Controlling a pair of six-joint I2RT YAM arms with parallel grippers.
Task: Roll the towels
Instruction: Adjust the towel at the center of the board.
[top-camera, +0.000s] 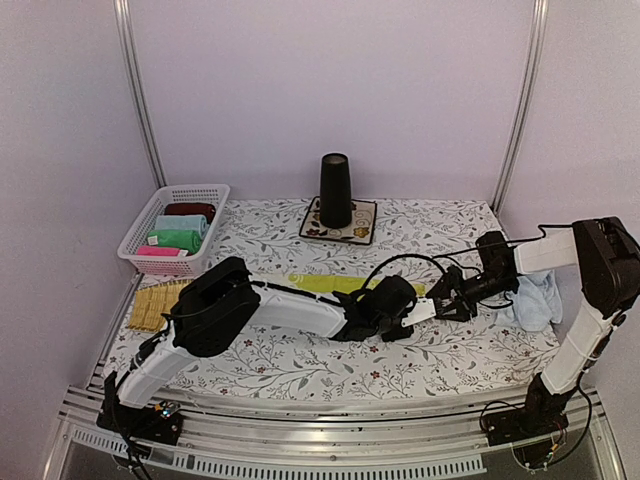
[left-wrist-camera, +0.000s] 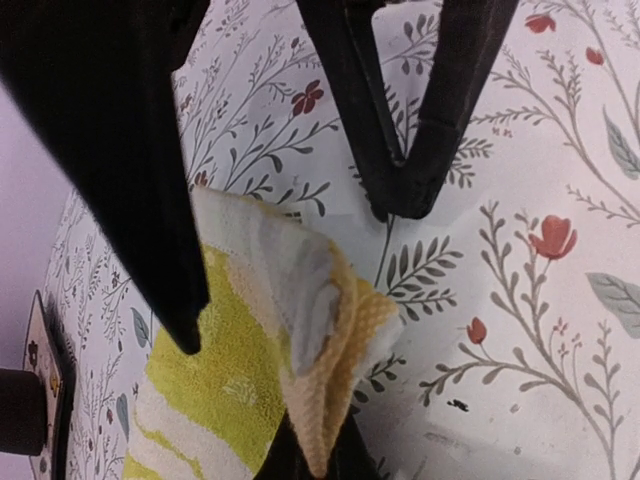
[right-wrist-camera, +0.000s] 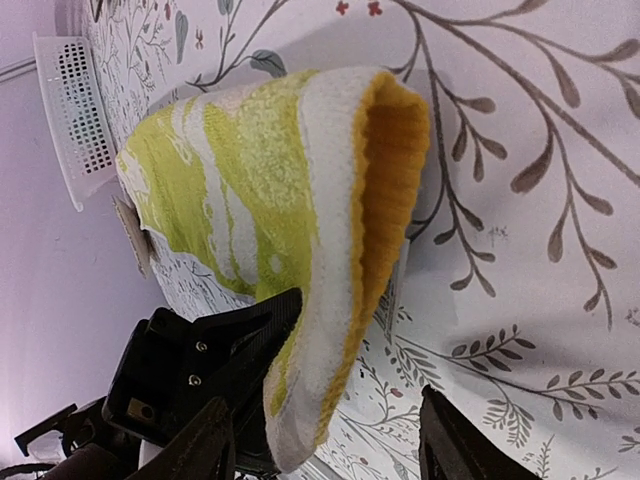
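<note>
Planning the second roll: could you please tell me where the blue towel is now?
In the top view the blue towel lies bunched on the table, far right, just beyond the right gripper.

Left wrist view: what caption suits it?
Left gripper pinching a folded end of the yellow-green towel over the flowered tablecloth.

Floral-patterned table (top-camera: 300, 370), plastic basket (top-camera: 150, 262), straw tray (top-camera: 155, 305), flowered mat (top-camera: 362, 232), yellow-green towel (top-camera: 320, 284), light blue towel (top-camera: 535, 300).
</note>
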